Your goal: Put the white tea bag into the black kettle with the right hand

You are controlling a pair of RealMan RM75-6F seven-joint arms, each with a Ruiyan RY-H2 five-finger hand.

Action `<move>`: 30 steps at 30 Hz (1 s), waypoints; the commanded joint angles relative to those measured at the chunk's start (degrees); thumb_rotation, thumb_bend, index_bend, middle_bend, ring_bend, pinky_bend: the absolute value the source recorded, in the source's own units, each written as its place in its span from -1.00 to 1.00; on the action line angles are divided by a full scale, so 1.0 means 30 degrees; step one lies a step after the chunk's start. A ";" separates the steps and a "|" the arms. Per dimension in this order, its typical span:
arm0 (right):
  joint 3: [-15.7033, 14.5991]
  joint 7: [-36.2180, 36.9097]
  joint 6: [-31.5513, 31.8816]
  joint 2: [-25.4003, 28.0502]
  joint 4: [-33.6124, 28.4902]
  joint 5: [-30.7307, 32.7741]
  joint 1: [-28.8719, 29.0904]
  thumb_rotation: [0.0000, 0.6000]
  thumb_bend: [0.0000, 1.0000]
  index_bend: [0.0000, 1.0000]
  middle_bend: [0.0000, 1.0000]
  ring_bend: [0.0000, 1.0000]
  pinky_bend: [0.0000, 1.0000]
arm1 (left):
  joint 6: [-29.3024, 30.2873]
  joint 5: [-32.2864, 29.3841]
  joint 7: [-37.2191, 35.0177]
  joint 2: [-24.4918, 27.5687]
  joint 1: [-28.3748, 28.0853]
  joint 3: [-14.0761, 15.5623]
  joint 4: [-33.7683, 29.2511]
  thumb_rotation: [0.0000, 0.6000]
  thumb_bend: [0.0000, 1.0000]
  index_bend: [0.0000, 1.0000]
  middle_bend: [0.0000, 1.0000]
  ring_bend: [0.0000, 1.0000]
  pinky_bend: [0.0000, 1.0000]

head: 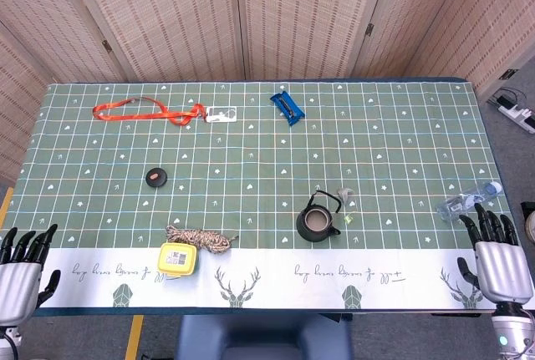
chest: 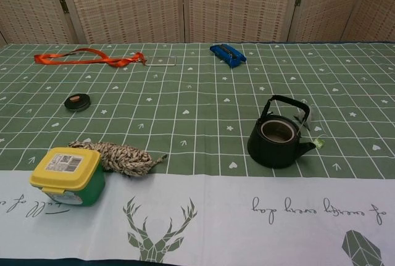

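right hand (head: 500,266) empty, fingers spread, parked at the near right table edge; left hand (head: 18,270) likewise open at the near left corner. white tea bag (head: 344,199) lying just right of the black kettle (head: 318,222), almost touching, lid off. likely trouble: clipping the upright kettle handle or pushing the kettle while pinching so close; thin bag slipping. plastic bottle (head: 465,204) near the right edge, close to the reach path. open cloth right of the kettle for approach.
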 commanded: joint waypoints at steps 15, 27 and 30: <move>0.0677 0.0497 -0.3242 -0.3040 0.4249 -0.4069 0.3674 1.00 -0.26 -0.30 -1.00 -1.00 -1.00 | 0.0046 -0.0012 -0.0260 0.0084 0.0014 0.0024 -0.0052 1.00 -0.26 -1.00 -0.66 -0.77 -0.97; 0.1595 0.0744 -0.6522 -0.8126 1.0383 -0.3298 0.6868 1.00 -0.26 -0.07 -1.00 -1.00 -1.00 | 0.0367 0.0014 -0.0426 0.0172 0.0238 0.0076 -0.0235 1.00 -0.26 -1.00 -0.66 -0.77 -0.97; 0.1610 0.0939 -0.6973 -0.8826 1.1192 -0.3058 0.7252 1.00 -0.26 -0.07 -1.00 -1.00 -1.00 | 0.0367 0.0057 -0.0475 0.0206 0.0254 0.0110 -0.0251 1.00 -0.26 -1.00 -0.66 -0.77 -0.97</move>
